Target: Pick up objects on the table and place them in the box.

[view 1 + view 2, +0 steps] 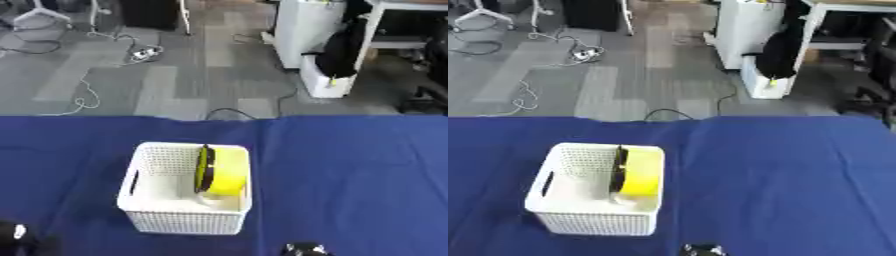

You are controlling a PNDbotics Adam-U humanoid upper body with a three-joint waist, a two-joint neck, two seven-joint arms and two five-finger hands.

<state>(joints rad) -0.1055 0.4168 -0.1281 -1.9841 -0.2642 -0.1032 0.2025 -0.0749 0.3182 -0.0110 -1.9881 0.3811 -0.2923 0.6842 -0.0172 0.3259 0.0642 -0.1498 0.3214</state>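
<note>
**Yellow item in the box, cloth otherwise bare**

Down at the near edge, the left robot hand (16, 236) peeks in at the lower left corner and the right robot hand (304, 249) pokes up at the bottom; too little shows to tell how their fingers sit. Moving up, the white box (156, 220) rests on the blue worktop (359, 175), a yellow and black object (219, 171) standing on edge inside against its right wall. No loose objects show on the cloth, so the job looks about finished
</note>
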